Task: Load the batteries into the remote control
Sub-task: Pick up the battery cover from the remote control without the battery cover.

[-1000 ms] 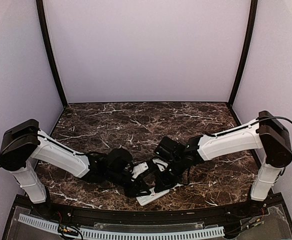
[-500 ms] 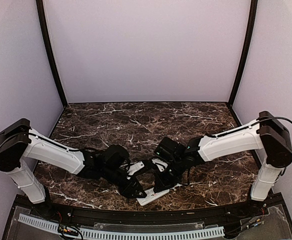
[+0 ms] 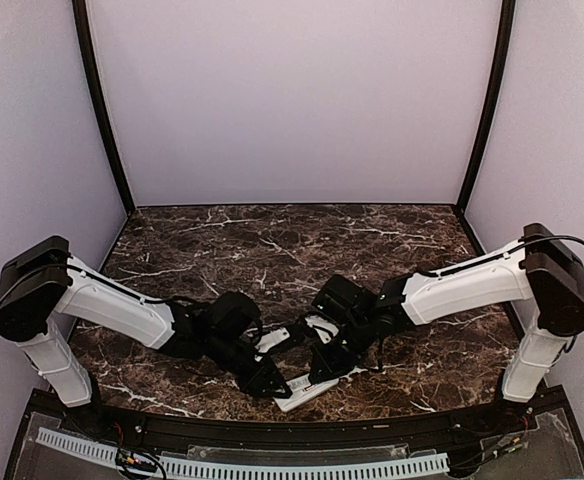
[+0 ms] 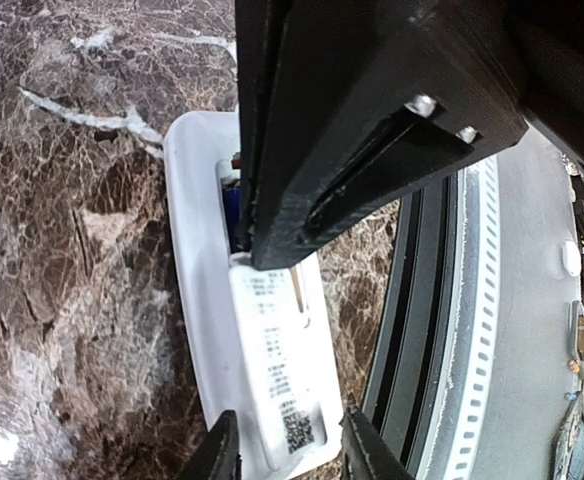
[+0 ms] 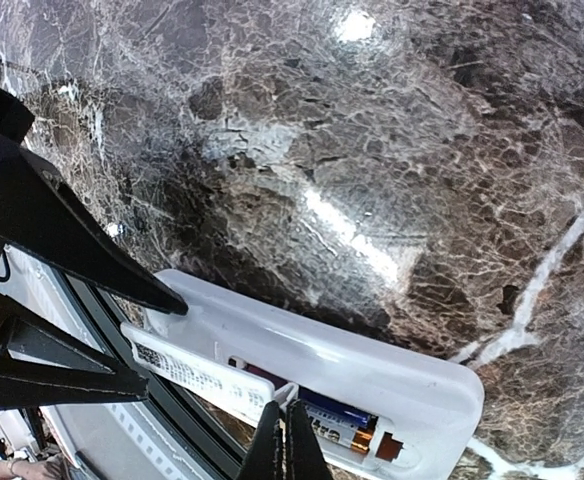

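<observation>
The remote control point(image 5: 372, 365) lies back-up near the table's front edge, also in the top view point(image 3: 304, 390). Its recess holds the batteries point(image 5: 340, 416), dark blue with a copper end. A flat white cover point(image 5: 187, 375) with a printed label point(image 4: 277, 380) lies over part of the recess. My left gripper point(image 4: 292, 458) straddles the cover's end, still open, with a finger to each side. My right gripper point(image 5: 284, 440) is shut, its tips resting on the cover's edge beside the batteries. In the left wrist view the right gripper's black fingers point(image 4: 372, 120) hide most of the recess.
The black front rail point(image 4: 427, 300) of the table and a perforated white strip point(image 3: 242, 465) run just beyond the remote. Both arms meet low over the marble top point(image 3: 272, 250), close together at the front middle.
My left arm shifted a little and its gripper settled closer along the remote's near end. The right gripper stayed shut at the same spot over the remote.
</observation>
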Action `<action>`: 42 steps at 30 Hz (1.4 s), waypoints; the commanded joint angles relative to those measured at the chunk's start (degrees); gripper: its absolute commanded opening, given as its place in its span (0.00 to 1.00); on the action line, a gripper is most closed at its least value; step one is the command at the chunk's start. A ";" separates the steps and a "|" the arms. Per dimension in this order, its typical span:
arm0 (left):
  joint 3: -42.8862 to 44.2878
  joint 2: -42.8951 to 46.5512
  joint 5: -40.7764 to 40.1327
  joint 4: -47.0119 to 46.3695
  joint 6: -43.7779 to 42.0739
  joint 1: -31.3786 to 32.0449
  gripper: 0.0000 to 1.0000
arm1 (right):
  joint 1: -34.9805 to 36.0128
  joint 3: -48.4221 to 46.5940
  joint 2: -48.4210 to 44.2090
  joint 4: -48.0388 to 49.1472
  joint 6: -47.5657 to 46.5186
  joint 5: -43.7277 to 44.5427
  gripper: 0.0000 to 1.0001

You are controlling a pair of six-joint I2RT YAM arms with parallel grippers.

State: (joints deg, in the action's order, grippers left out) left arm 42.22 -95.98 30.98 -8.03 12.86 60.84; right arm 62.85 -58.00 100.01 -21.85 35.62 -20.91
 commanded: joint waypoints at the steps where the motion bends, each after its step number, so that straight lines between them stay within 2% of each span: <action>1: 0.39 -1.32 2.21 0.48 0.11 -0.40 0.31 | 0.25 1.37 -2.18 2.96 -0.79 1.13 0.00; 5: 0.45 -0.60 1.51 0.24 0.04 -0.46 0.19 | 0.19 2.20 -3.21 3.63 -1.28 0.95 0.00; 12: 0.06 1.35 2.45 -0.83 -0.44 -0.51 0.14 | 0.19 1.85 -3.74 3.49 -2.87 0.91 0.00; 14: -0.02 1.82 2.57 -0.84 -0.54 -0.50 0.17 | 0.25 1.67 -4.00 3.27 -3.52 1.23 0.00; 17: -0.02 2.69 2.69 -0.84 -0.51 -0.54 0.34 | 0.23 1.40 -4.21 2.57 -4.06 1.69 0.00; 19: 0.04 3.30 2.38 -0.84 -0.41 -0.55 0.38 | 0.22 1.46 -4.35 2.56 -4.19 1.79 0.00; 27: 1.24 3.53 2.60 -0.23 0.89 -1.25 0.38 | 0.29 1.75 -5.62 2.57 -4.82 2.77 0.00; 37: 2.15 4.08 3.67 -1.01 1.95 -1.86 0.28 | 0.33 2.92 -7.43 3.88 -5.62 2.74 0.00; 42: 1.58 5.43 4.55 -2.24 2.82 -2.45 0.38 | 0.30 3.66 -8.89 3.68 -6.27 3.58 0.00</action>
State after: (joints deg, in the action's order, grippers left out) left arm 43.24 -93.78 33.82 -9.02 14.61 59.16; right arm 62.85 -55.51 93.82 -19.22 30.59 -18.79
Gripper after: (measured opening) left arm 0.351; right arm 0.005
